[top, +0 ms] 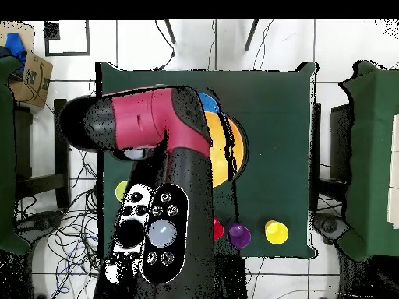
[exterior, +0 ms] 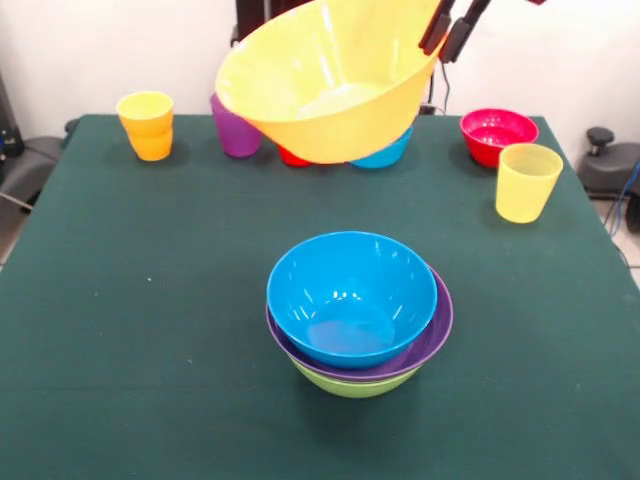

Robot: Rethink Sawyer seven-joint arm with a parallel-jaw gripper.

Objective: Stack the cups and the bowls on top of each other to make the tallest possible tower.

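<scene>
The wide orange bowl (exterior: 320, 85) hangs tilted high over the table's back, and my gripper (exterior: 448, 38) is shut on its upper right rim. Below, at mid-table, stands the tower: a blue bowl (exterior: 350, 295) nested in a purple bowl (exterior: 438, 318) on a green bowl (exterior: 355, 386). Along the back edge are an orange-yellow cup (exterior: 147, 125), a purple cup (exterior: 235, 130), a red cup (exterior: 292, 157) mostly hidden by the orange bowl, a small translucent blue bowl (exterior: 388, 152), a small red-pink bowl (exterior: 498, 133) and a pale yellow cup (exterior: 527, 180). In the overhead view my arm covers the gripper; the orange bowl (top: 232, 148) and the blue bowl (top: 209, 101) peek out.
The overhead view also shows the red cup (top: 217, 228), the purple cup (top: 238, 234) and the orange-yellow cup (top: 276, 231) in a row by the table's near edge, and the pale yellow cup (top: 121, 189) at the left. Green cloth (exterior: 120, 330) covers the table.
</scene>
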